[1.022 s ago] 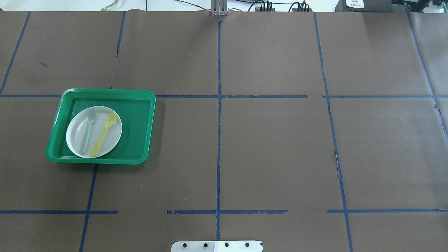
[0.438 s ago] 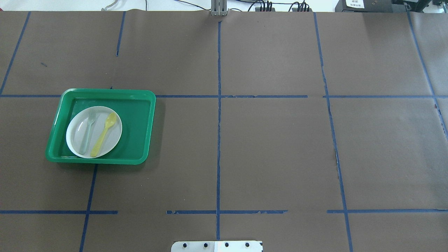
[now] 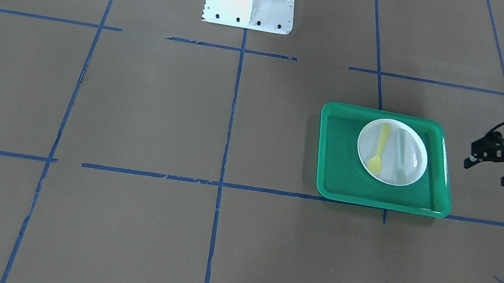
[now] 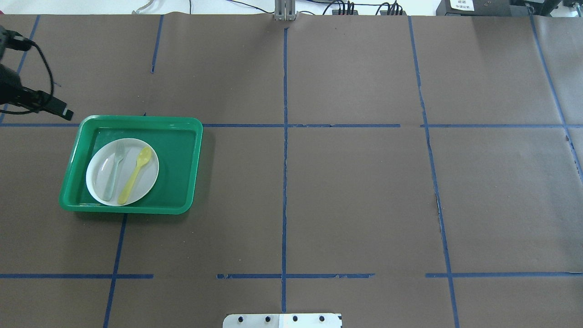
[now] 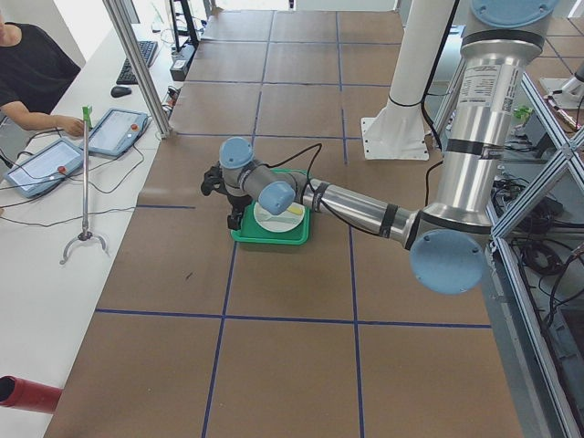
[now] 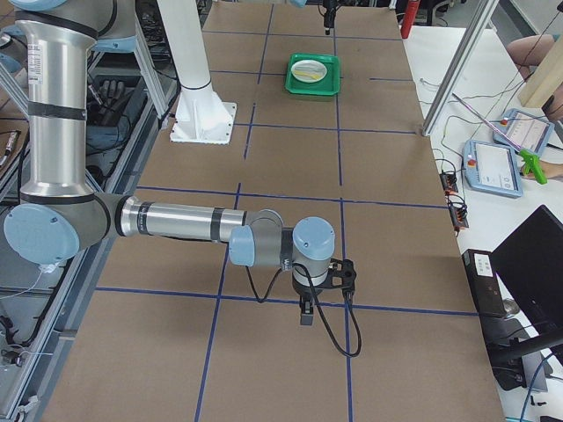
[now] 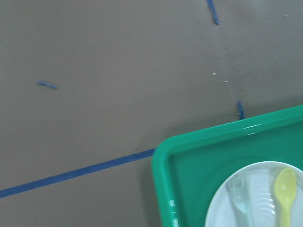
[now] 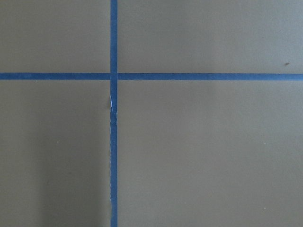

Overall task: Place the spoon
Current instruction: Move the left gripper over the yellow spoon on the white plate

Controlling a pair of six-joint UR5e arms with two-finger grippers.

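Brown paper is covering the table [image 4: 355, 191], with blue tape lines [image 4: 284, 182] crossing it in a grid. Over at the edge, the left gripper [image 3: 486, 171] is hovering above the paper, its jaws standing apart and holding nothing. Just ahead of those jaws, the green tray [image 4: 136, 119] is sitting with its nearest corner close by but not touching. Inside the tray, a white plate [image 4: 93, 182] is carrying the spoon [image 4: 135, 175], which is lying flat on the plate's side farther from the jaws. A fork [image 4: 113, 175] is lying alongside it, nearer the jaws, the two apart. Well away at the table's other end, the right gripper [image 6: 306, 315] is pointing down over a crossing of tape lines, and its jaws are standing wide open.
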